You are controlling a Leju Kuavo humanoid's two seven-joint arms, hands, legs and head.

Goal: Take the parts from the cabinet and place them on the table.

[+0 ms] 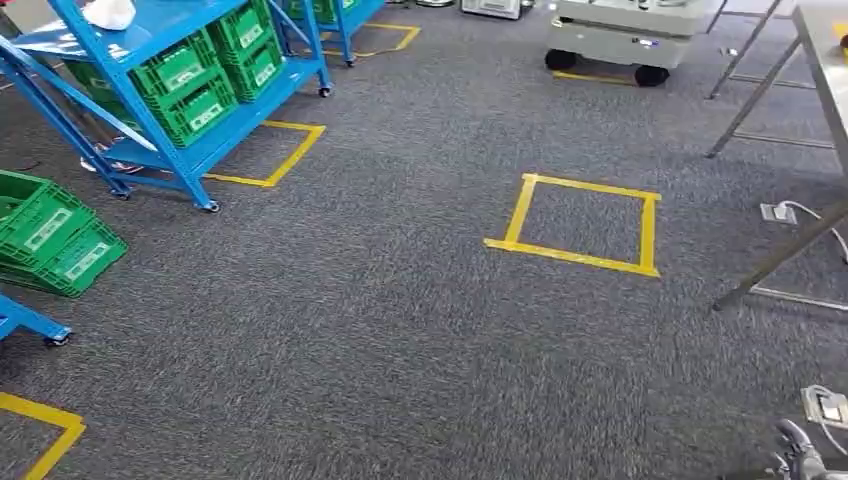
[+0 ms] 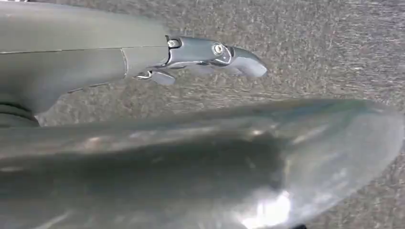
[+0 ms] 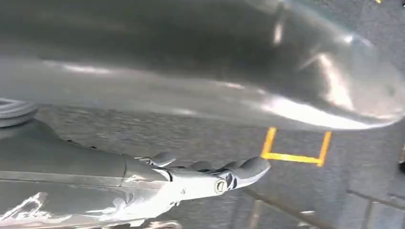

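Note:
The blue wheeled cabinet (image 1: 200, 155) stands at the far left of the head view, with green crates (image 1: 190, 90) on its shelves and a white item (image 1: 108, 12) on top. The grey table (image 1: 822, 60) comes in at the right edge on slanted metal legs. My left hand (image 2: 210, 55) hangs over grey carpet with its fingers stretched out and nothing in it. My right hand (image 3: 210, 179) hangs the same way, fingers straight and empty. Its tips also show low on the right in the head view (image 1: 797, 455).
A yellow tape square (image 1: 580, 225) marks the carpet mid-floor, and others lie by the cabinet. More green crates (image 1: 55, 235) sit on the carpet by a second blue rack at the left edge. A grey wheeled cart (image 1: 620, 35) stands at the back. Floor sockets (image 1: 780, 212) with cables lie near the table legs.

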